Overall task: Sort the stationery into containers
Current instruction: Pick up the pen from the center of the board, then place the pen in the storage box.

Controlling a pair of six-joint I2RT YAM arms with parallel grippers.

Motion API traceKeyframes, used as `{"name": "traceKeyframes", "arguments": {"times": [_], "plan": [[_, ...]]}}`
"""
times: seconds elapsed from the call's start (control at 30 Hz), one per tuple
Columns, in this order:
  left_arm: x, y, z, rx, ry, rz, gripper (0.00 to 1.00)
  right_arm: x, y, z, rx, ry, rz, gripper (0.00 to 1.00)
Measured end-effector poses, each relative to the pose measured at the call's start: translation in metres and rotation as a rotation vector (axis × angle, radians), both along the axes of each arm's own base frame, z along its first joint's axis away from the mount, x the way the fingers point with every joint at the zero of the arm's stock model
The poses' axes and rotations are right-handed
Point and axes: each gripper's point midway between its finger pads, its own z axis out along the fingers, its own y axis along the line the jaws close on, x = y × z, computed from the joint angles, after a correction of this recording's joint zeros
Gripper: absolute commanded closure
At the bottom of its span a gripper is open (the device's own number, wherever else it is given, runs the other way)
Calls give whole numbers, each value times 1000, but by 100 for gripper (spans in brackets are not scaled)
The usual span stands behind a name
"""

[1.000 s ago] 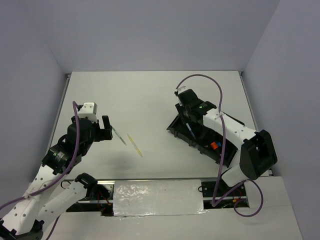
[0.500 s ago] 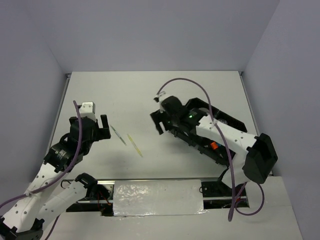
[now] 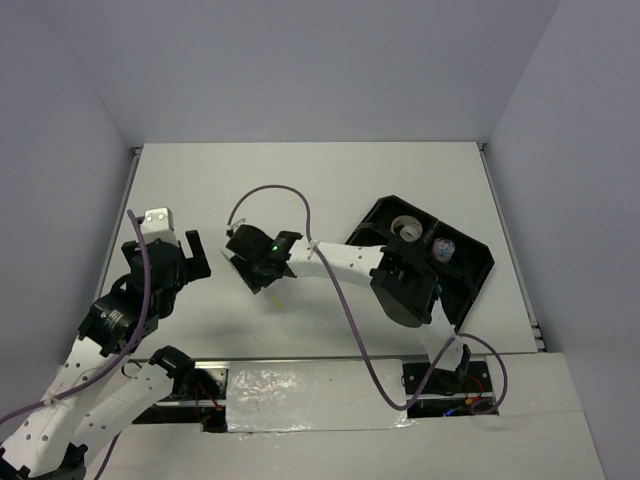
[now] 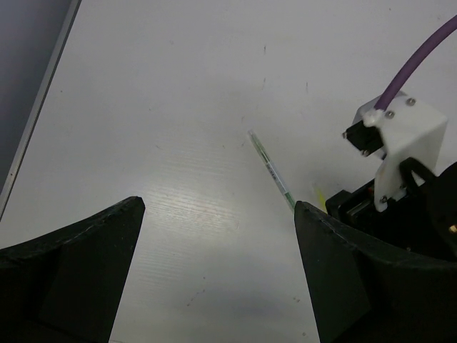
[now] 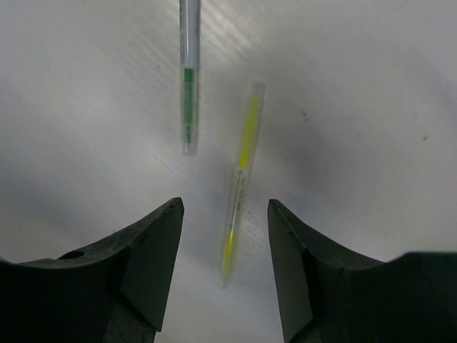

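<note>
A thin yellow pen (image 5: 241,179) lies on the white table, its lower end between my right gripper's open fingers (image 5: 225,207). A clear grey pen with a green core (image 5: 188,78) lies just beyond it, also in the left wrist view (image 4: 271,171). In the top view my right gripper (image 3: 255,265) hovers over both pens and hides them. My left gripper (image 3: 187,255) is open and empty, left of the pens (image 4: 218,207). The black organizer tray (image 3: 470,275) sits at the right with a clear tape roll (image 3: 407,228) in a back compartment.
A second clear roll (image 3: 445,250) sits in another tray compartment. The right arm's links (image 3: 345,262) and purple cable (image 3: 300,205) stretch across the table's middle. The right wrist's white housing (image 4: 400,143) is close to my left gripper's right finger. Walls enclose the table.
My right arm has swung from over the tray leftward across the table and now sits over the pens. My left gripper has drawn back a little to the left.
</note>
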Motion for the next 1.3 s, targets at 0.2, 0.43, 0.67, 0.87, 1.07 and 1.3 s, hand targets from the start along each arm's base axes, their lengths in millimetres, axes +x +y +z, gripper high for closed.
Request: {"name": "traceKeyframes", "arguments": {"times": [0.2, 0.43, 0.67, 0.87, 1.07, 1.3], "plan": [[1, -1, -2, 6, 11, -1, 1, -16, -2, -15, -49, 38, 16, 50], [1, -1, -2, 5, 10, -1, 1, -17, -4, -29, -76, 52, 12, 56], [1, -1, -2, 4, 11, -4, 1, -13, -8, -50, -108, 61, 2, 100], [1, -1, -2, 3, 11, -6, 1, -11, -12, -48, -84, 57, -1, 100], [1, -1, -2, 2, 10, -6, 1, -6, -70, -23, -120, 29, -31, 100], [1, -3, -3, 1, 15, -15, 1, 60, -190, 76, 15, -152, -259, 98]]}}
